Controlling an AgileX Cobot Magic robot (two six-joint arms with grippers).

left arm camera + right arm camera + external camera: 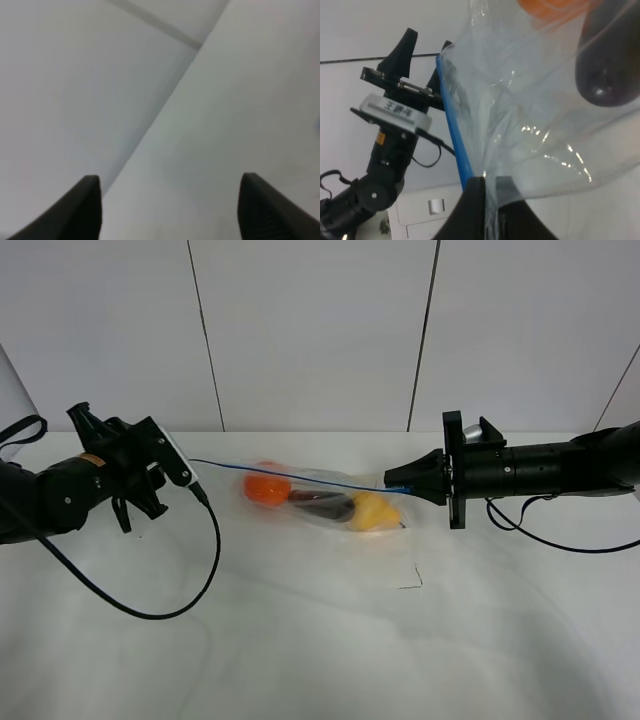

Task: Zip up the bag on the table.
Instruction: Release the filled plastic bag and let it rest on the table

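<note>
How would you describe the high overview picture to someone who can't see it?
The right gripper pinches one end of a clear zip bag on a white table, with orange, dark and yellow items inside. The left arm sits beyond the bag's other end.

My left arm [55, 498] was matte black and knuckled, with a small orange mark [93, 459] by the wrist, a white-faced camera block [395, 111] printed with dark characters, and a thin black cable [150, 616] curling away from it. My left gripper [170, 176] ended in two plain black wedge-shaped fingers [82, 210]. My right arm [560, 468] was a smooth black cylinder with a flat black flange [455, 488], a silvery knob [478, 430] on top, a slim black cable [580, 550] beneath, and my right gripper [392, 483] narrowed to a black cone.
</note>
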